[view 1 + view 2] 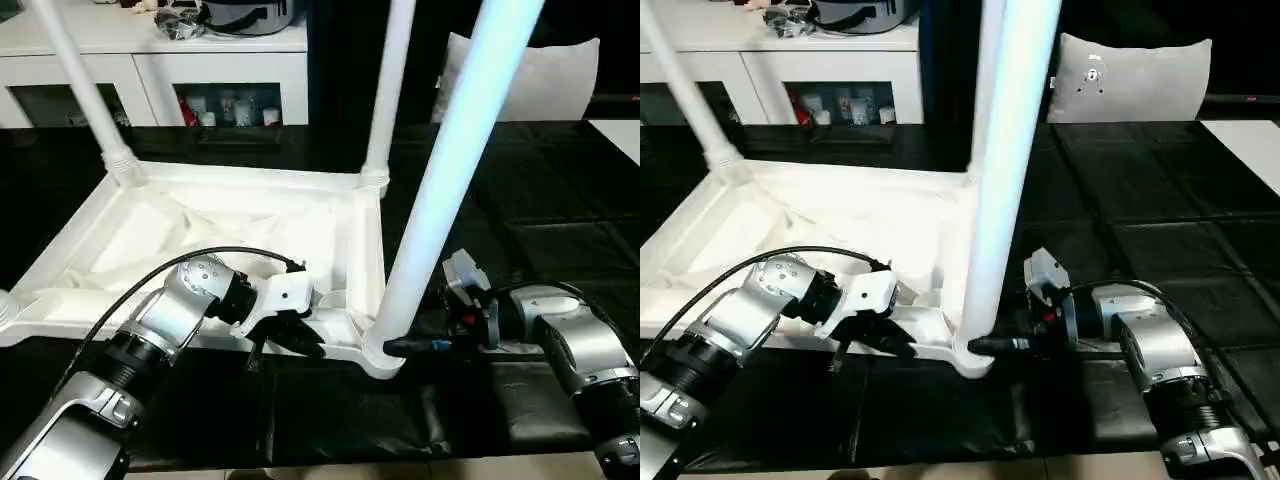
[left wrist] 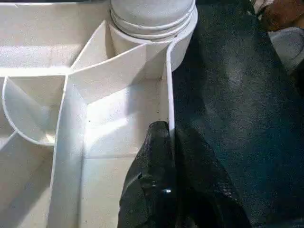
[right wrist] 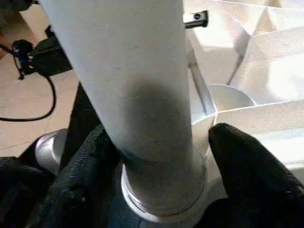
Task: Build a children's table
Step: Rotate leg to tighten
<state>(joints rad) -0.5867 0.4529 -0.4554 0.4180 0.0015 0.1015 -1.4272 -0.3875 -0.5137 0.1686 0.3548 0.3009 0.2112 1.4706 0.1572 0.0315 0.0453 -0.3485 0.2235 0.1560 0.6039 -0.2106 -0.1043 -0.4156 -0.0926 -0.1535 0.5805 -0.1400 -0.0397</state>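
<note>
Black mat [image 1: 560,200] | one tabletop [image 1: 200,240] | three legs [image 1: 450,170] upright

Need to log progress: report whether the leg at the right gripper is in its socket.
In: the leg stands upright in the tabletop's near corner socket.

All three upright legs [image 1: 455,170] run off the top edge, their ends unseen. The tabletop's [image 1: 150,235] near-left corner is cut off. Items in the cabinet [image 1: 225,105] are indistinct.
</note>
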